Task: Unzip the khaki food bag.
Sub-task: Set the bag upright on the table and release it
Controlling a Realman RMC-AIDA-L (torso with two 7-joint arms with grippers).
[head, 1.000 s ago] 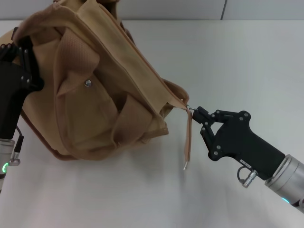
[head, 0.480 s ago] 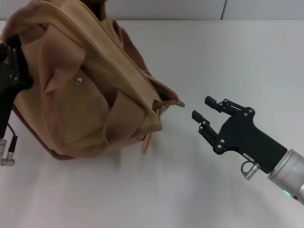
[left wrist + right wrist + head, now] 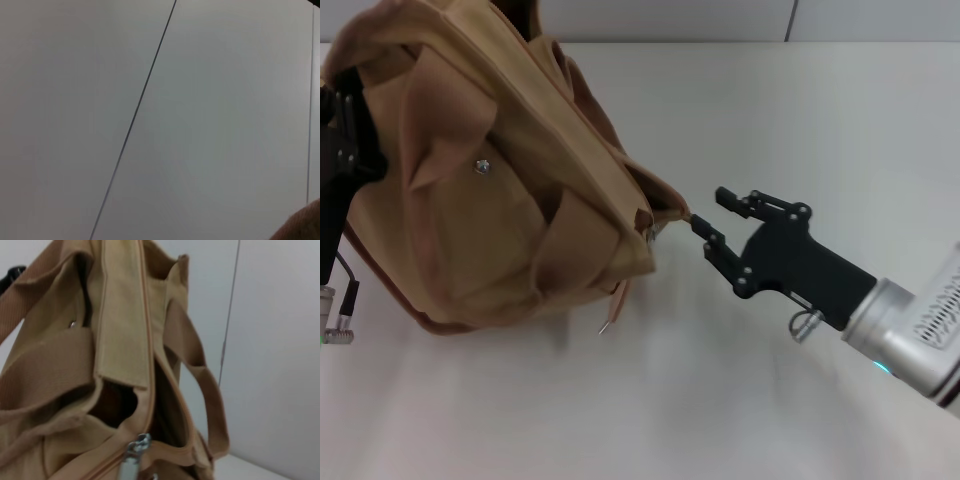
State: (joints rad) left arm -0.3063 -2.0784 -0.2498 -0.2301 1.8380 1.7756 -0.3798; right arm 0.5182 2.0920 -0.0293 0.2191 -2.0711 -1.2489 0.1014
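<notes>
The khaki food bag (image 3: 510, 220) stands tilted at the left of the head view, front pocket and metal snap (image 3: 480, 167) facing up. My left gripper (image 3: 350, 130) holds the bag's far left end. My right gripper (image 3: 710, 210) is open and empty, just right of the bag's near end corner and not touching it. The silver zipper pull (image 3: 650, 235) sits at that end, with a thin tan pull strap (image 3: 615, 305) hanging below. In the right wrist view the bag (image 3: 120, 330) fills the left two thirds of the frame; its zip line gapes over a dark inside, and the pull (image 3: 135, 447) is at its end.
The bag rests on a white table (image 3: 770, 100) with a pale wall behind. The left wrist view shows only wall panels and a tan scrap of the bag (image 3: 305, 225) in one corner.
My right gripper let go of the pull strap, opened and drew back, then came in again toward the bag's end. The bag swung left with my left arm and the strap dropped.
</notes>
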